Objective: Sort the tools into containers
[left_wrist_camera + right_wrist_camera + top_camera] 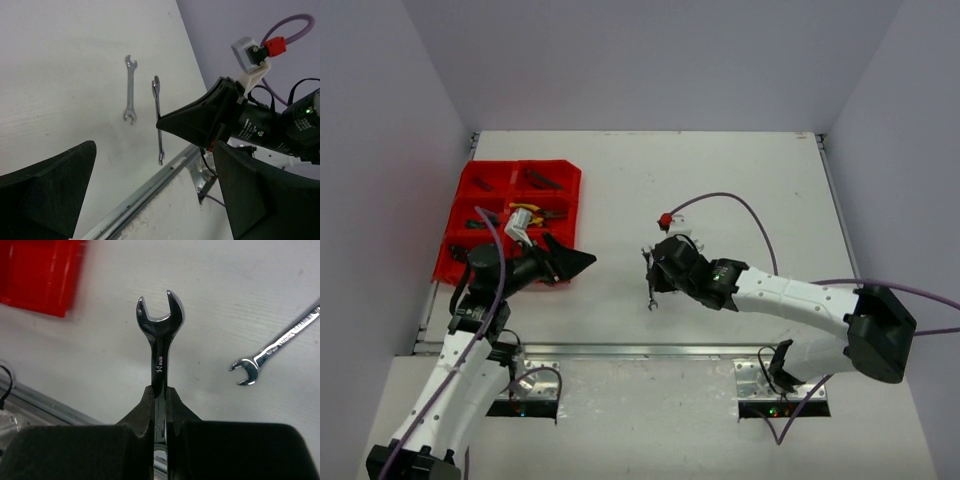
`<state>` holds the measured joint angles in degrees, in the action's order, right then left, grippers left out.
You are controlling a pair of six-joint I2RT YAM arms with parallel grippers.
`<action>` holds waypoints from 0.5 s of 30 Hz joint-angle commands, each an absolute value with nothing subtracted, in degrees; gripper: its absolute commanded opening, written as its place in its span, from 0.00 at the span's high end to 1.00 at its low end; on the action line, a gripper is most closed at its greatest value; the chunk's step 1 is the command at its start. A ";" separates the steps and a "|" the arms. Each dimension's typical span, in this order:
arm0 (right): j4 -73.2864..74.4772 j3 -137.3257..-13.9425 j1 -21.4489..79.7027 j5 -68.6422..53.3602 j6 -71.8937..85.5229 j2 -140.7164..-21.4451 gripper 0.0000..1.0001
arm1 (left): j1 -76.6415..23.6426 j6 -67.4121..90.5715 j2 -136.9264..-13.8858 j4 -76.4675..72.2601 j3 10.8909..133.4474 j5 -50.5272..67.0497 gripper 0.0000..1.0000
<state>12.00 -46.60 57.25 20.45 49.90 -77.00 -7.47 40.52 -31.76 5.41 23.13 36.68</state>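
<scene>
Right pincer (159, 392) pinches the wrench (159, 340) mid-shank (left pincer (570, 262) spread wide); best carry it steady, release low over the red tray (460, 222).

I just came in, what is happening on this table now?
A sorting job is under way. The right end effector is shut on a silver wrench, gripping its shank. A second wrench lies on the table beside it. The left end effector hangs open by the red tray, which already holds several tools.
</scene>
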 commanded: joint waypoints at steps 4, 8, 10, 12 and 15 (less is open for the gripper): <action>5.63 -52.94 57.87 12.94 37.19 -76.16 1.00 | -15.70 46.74 -38.03 -9.33 22.51 37.64 0.01; 4.36 -53.80 58.43 10.05 35.72 -76.52 1.00 | -17.47 49.55 -41.30 -16.66 20.83 37.09 0.03; 3.36 -53.88 58.74 9.62 35.30 -76.47 1.00 | -17.95 50.48 -43.21 -19.15 20.50 37.09 0.06; 2.05 -53.86 59.27 8.48 34.50 -76.38 1.00 | -18.50 50.90 -45.47 -20.66 20.76 36.34 0.09; 0.85 -53.88 60.38 8.17 33.75 -76.14 1.00 | -19.33 51.06 -47.75 -22.06 21.06 34.93 0.12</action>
